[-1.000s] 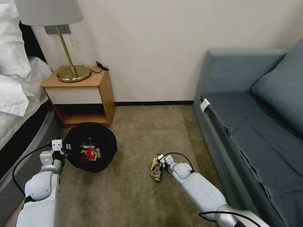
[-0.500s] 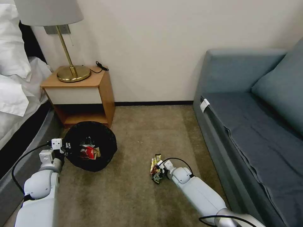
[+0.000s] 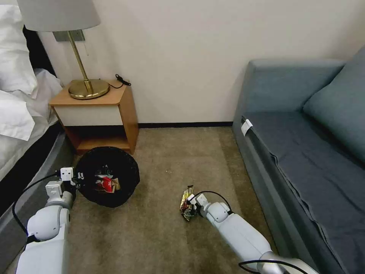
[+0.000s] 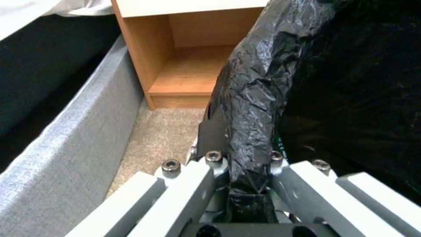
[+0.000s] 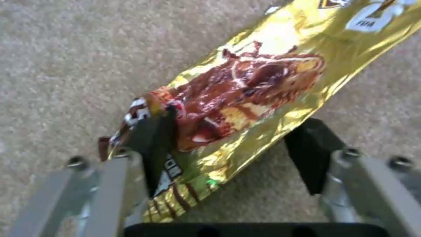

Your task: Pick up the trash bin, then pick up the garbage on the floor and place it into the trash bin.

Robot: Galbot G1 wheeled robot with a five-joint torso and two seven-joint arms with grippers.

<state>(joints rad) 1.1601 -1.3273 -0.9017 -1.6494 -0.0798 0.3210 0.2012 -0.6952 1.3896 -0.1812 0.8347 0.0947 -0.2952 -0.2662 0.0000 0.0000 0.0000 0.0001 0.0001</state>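
On the carpet beside the sofa: gold candy wrapper (image 5: 245,95), now drawn nearer the robot and partly upended between the right end effector's (image 3: 189,206) still-parted fingers, not yet lifted; left end effector (image 4: 239,171) stays clamped on the trash bin (image 3: 108,177) rim.

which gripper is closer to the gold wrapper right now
Right. The right gripper straddles the gold wrapper, one jaw touching it, not closed. The left gripper is off at the bin, clamped on its rim.
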